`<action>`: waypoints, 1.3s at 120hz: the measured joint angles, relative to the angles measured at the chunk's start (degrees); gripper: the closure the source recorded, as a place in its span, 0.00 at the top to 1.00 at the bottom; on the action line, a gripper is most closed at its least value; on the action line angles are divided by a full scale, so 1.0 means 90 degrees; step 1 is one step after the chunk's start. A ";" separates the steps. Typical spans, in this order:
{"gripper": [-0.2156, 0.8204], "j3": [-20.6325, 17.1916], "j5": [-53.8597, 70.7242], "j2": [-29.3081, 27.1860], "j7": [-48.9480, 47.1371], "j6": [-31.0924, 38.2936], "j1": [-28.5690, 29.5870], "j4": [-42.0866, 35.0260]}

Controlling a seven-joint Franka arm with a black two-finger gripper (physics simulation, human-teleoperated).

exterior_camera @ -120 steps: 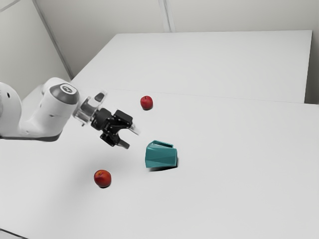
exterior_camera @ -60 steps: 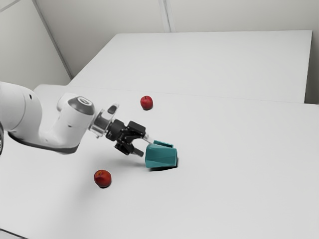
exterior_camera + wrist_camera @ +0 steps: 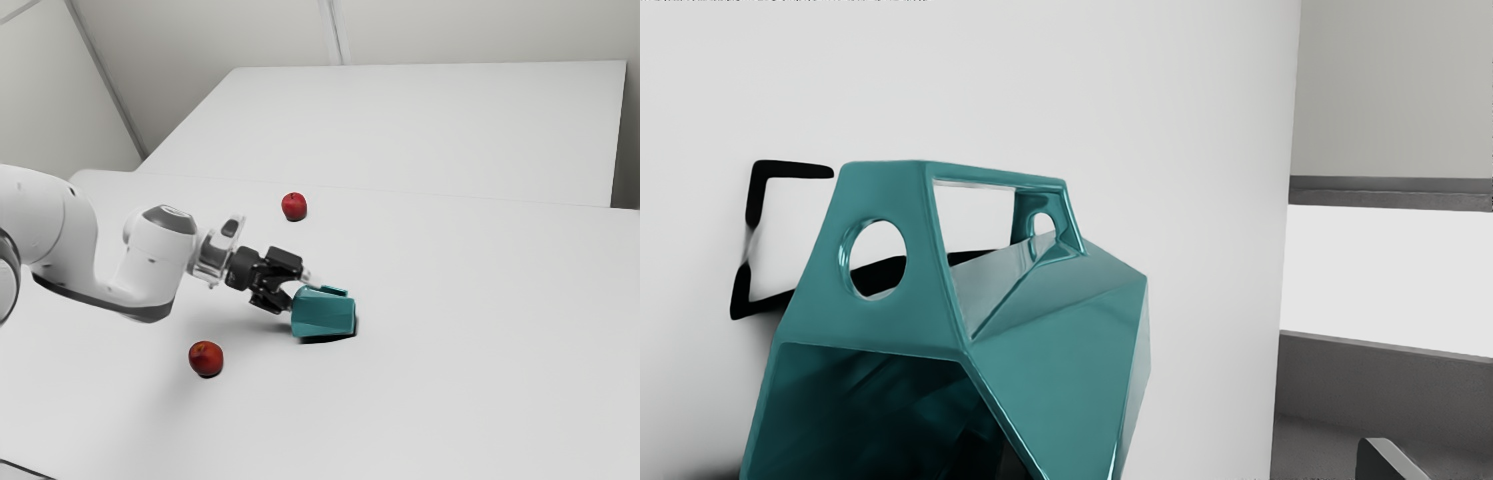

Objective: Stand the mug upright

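The teal mug (image 3: 325,314) lies on its side on the table, its mouth toward the arm. At that mouth end stands my gripper (image 3: 304,295), open, its fingers spread around the near rim's edge. In the wrist view the mug (image 3: 1053,340) has its dark mouth facing the camera and its angular handle raised on one side. The gripper (image 3: 1190,460) has one finger outside the mug's wall; a dark shape, perhaps the other finger, is inside the mouth. The mug's lower part is cut off there.
A red fruit (image 3: 294,206) sits beyond the mug, toward the exterior view's top. Another orange-red fruit (image 3: 206,358) rests nearer the camera, below the arm. The white table (image 3: 470,350) extends to the exterior view's right of the mug.
My hand has come down and toward the exterior view's right, from short of the mug to its mouth end. The mug and both fruits have stayed where they were.
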 joint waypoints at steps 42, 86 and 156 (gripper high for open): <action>0.12 -0.0036 0.0027 -0.0090 0.0343 -0.0115 0.0002 0.0095; 0.05 -0.0035 0.0854 -0.0785 0.0428 -0.0209 -0.0007 0.0448; 0.03 -0.0408 0.7189 -0.0575 -0.1353 -0.0059 -0.0018 0.2226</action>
